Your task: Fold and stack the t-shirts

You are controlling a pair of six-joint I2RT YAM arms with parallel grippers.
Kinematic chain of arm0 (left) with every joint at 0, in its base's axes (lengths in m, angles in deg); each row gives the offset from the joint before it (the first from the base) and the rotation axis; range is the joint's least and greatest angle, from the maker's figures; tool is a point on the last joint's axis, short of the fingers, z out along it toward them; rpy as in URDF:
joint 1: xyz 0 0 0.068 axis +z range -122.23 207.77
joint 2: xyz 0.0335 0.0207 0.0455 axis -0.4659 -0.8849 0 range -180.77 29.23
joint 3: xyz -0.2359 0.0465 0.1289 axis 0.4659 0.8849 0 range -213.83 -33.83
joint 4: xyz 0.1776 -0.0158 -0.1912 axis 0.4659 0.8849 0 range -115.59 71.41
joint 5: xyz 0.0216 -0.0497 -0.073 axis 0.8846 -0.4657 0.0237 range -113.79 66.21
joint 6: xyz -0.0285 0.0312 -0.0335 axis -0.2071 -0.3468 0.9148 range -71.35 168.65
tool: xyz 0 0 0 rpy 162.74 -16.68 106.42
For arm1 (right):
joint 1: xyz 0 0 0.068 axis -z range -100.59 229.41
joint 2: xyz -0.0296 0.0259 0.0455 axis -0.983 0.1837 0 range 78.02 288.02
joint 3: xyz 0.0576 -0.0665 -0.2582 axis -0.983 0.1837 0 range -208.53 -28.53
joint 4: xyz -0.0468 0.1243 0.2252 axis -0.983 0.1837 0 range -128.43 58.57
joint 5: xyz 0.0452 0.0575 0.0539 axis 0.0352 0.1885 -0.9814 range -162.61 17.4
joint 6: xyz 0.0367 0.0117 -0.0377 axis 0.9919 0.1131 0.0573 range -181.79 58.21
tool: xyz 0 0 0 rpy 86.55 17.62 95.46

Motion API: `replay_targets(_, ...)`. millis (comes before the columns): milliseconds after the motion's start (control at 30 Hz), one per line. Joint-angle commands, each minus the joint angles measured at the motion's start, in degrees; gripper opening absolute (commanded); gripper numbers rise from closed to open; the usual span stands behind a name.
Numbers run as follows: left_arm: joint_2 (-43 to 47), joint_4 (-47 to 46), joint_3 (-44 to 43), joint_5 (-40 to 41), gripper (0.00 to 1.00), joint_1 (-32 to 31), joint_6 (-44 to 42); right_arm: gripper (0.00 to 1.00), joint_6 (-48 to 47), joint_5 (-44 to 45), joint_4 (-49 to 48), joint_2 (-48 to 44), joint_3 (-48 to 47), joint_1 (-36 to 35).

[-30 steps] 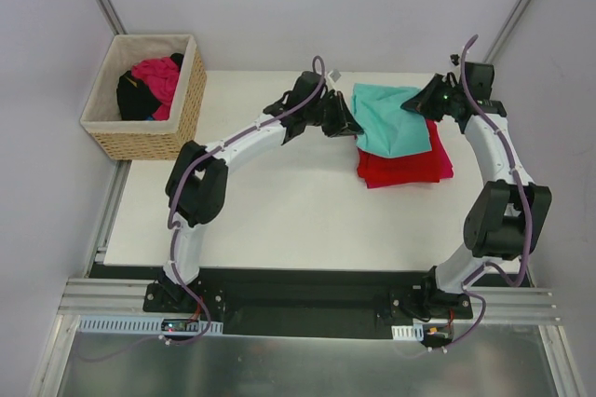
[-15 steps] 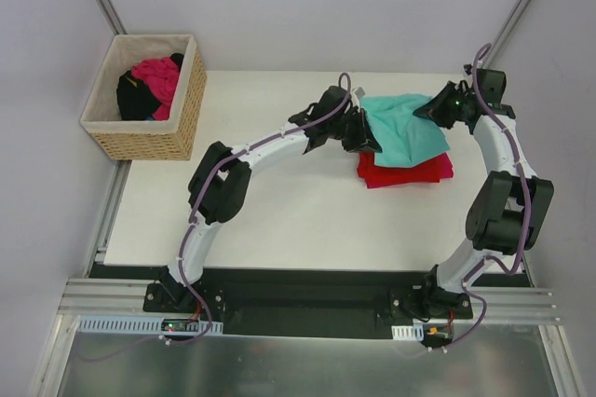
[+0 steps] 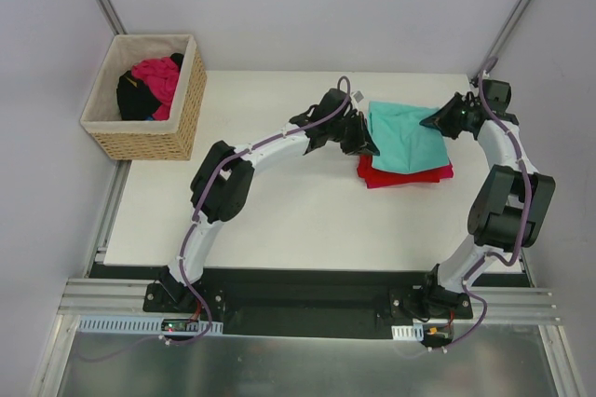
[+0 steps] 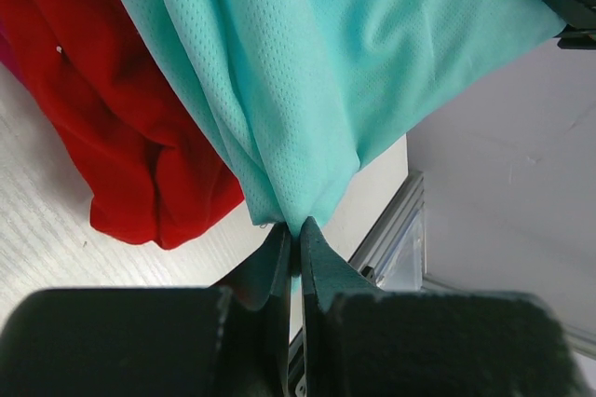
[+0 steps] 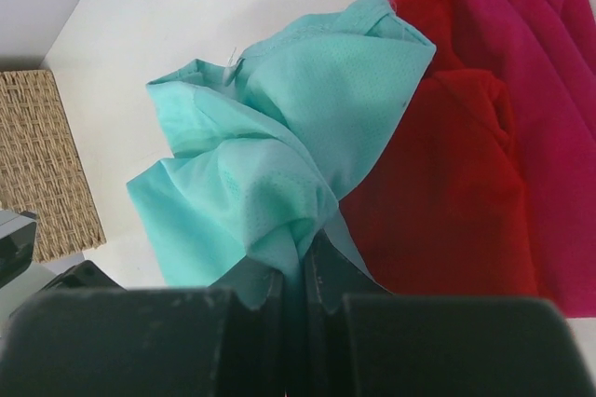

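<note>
Teal t-shirt point(image 3: 407, 136) sits right of centre in the top external view, draped over the red t-shirt point(image 3: 410, 174) on the white table point(image 3: 279, 211). We see the left gripper point(image 3: 369, 143) at its left edge and the right gripper point(image 3: 440, 123) at its right edge. A wicker basket point(image 3: 149, 141) holding dark and pink clothes point(image 3: 156, 78) stands at the upper left, well apart.

In the left wrist view, the left gripper point(image 4: 298, 234) is clamped on a gathered corner of the teal t-shirt point(image 4: 326, 61), which fans across the upper frame. The red t-shirt point(image 4: 140, 164) lies at the left on the table point(image 4: 47, 257).

In the right wrist view, the right gripper point(image 5: 303, 253) is pinched on a bunched fold of the teal t-shirt point(image 5: 279, 136) at bottom centre. The red t-shirt point(image 5: 438, 192) lies at the right, touching a magenta-pink t-shirt point(image 5: 521, 43) at the upper right. The wicker basket point(image 5: 42, 164) shows at the left edge.
</note>
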Motion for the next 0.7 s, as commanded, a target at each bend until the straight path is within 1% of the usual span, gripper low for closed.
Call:
replay_targets(0,-0.18,-0.55,-1.62,-1.37,0.0,-0.13,-0.07,0.01,1.02,0.32,-3.03,0.14,0.01,0.7)
replay_targets(300,-0.53,-0.55,-1.27,-1.72,0.0,-0.04,-0.68,0.01,1.2,0.67,-4.52,1.02,0.28,0.87)
replay_targets(333,-0.54,-0.55,-1.27,-1.9,0.0,-0.04,-0.86,0.01,1.29,0.76,-4.87,0.93,0.63,0.87)
replay_targets(367,-0.62,-0.46,-1.1,-1.81,0.0,-0.04,-0.86,0.04,1.29,1.19,-5.23,0.84,0.8,0.87)
replay_targets(400,-0.71,-0.55,-1.1,-1.72,0.01,-0.13,-1.12,0.13,1.11,1.55,-5.49,0.23,1.07,0.87)
replay_targets(467,-0.8,-0.63,-1.01,-1.37,0.04,-0.04,-1.12,0.27,0.85,3.21,-6.19,-0.73,1.94,0.87)
replay_targets(500,-1.23,-0.46,-1.1,-1.37,0.1,-0.04,-1.21,0.47,0.85,4.09,-6.2,-1.17,2.3,0.87)
replay_targets(533,-1.5,-0.55,-1.27,-1.37,0.14,0.04,-1.12,0.55,0.76,4.79,-6.28,-2.05,2.47,0.87)
replay_targets(567,-1.76,-0.55,-1.71,-1.54,0.15,0.04,-0.86,0.61,0.59,5.93,-6.28,-2.41,2.82,0.87)
replay_targets(600,-2.38,-0.55,-1.97,-1.63,0.15,0.13,-0.95,0.68,0.5,6.2,-6.28,-2.67,2.91,0.87)
replay_targets(667,-2.99,-0.55,-2.59,-1.81,0.2,0.13,-0.51,0.73,0.5,6.65,-6.2,-3.11,2.92,0.87)
